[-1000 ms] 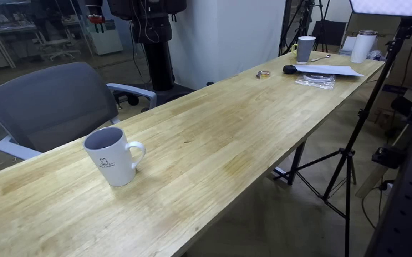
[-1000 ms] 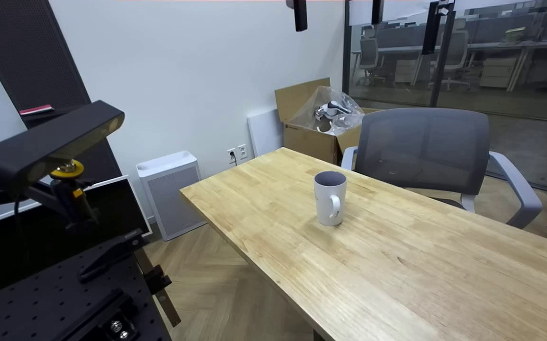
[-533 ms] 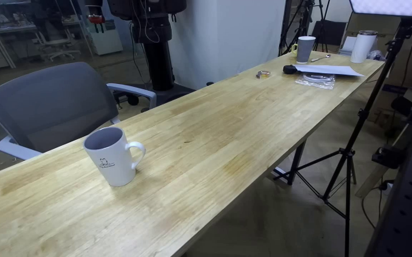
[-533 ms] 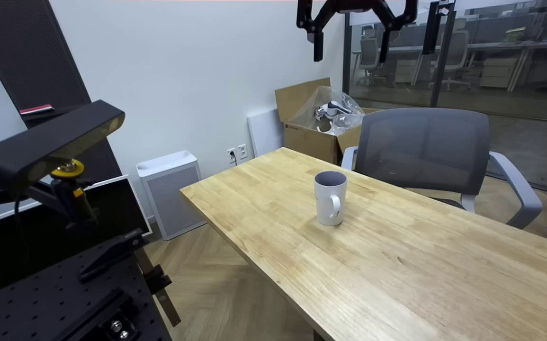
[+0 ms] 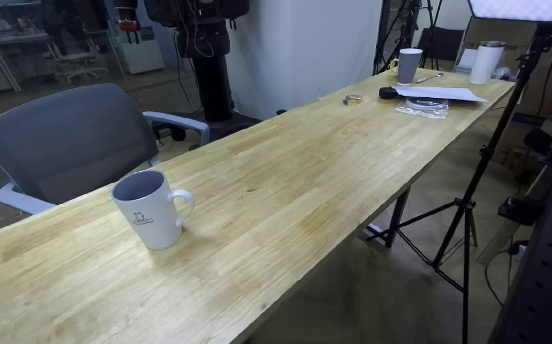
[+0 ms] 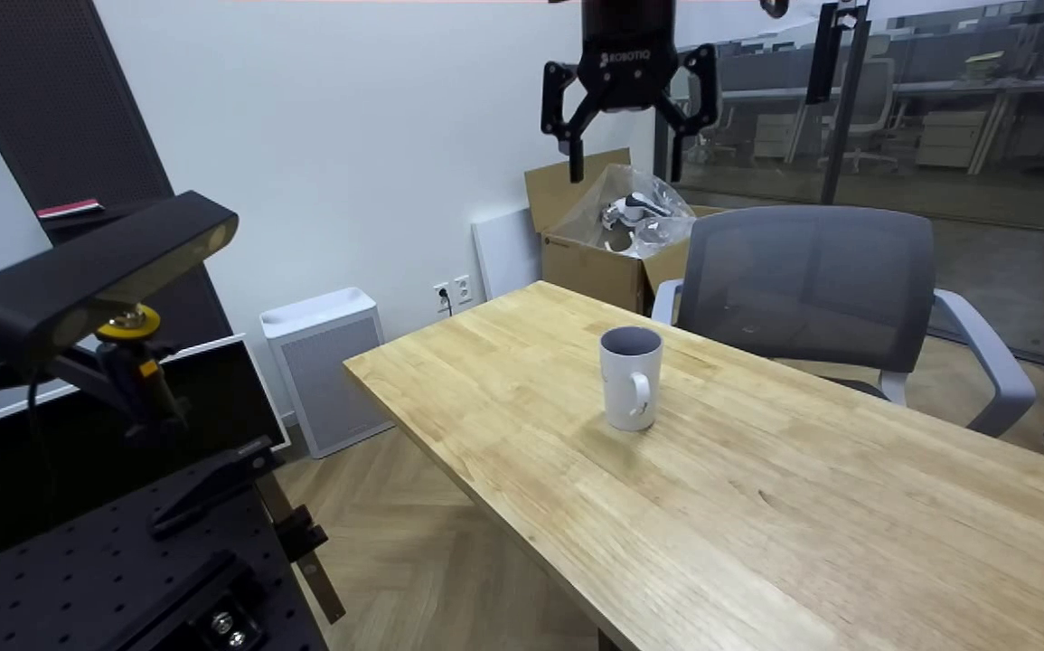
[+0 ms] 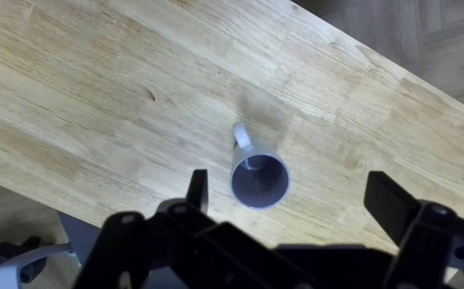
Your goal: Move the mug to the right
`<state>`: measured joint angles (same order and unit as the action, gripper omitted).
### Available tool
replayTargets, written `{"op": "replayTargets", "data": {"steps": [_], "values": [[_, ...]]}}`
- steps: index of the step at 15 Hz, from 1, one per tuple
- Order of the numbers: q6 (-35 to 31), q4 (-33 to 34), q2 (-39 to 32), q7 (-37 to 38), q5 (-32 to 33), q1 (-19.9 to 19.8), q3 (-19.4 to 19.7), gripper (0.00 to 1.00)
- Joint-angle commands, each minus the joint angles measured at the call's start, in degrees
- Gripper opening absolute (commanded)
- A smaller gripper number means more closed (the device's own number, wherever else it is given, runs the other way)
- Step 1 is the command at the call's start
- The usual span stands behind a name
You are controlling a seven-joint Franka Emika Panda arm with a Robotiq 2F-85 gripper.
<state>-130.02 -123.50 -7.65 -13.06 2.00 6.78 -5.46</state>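
Observation:
The white mug stands upright on the wooden table, near the chair side. Its grey-blue inside and loop handle show in both exterior views. A small dark drawing is on its side. In the wrist view the mug appears between the fingers, nearer the left one, with its handle pointing up the picture. My gripper is open and empty, high above the mug and apart from it. In the wrist view the gripper has its fingers wide apart. The gripper is out of view in an exterior view.
A grey chair stands against the table's long side. At the table's far end are a grey cup with a yellow handle, a white tumbler and paper. A cardboard box stands beyond the table's near corner.
My gripper has come down from the top edge of an exterior view and shifted somewhat left, staying open. The mug has not moved.

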Motion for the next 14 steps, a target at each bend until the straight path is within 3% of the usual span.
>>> {"op": "replayTargets", "data": {"steps": [1,8,14], "values": [[1.79,5.22,-5.78,5.58,4.07,2.14,-1.62,1.0],[3.0,10.73,-13.35,7.54,6.08,5.87,-3.45,1.0],[-1.46,14.19,-16.53,6.2,5.42,6.48,-4.21,1.0]]}}
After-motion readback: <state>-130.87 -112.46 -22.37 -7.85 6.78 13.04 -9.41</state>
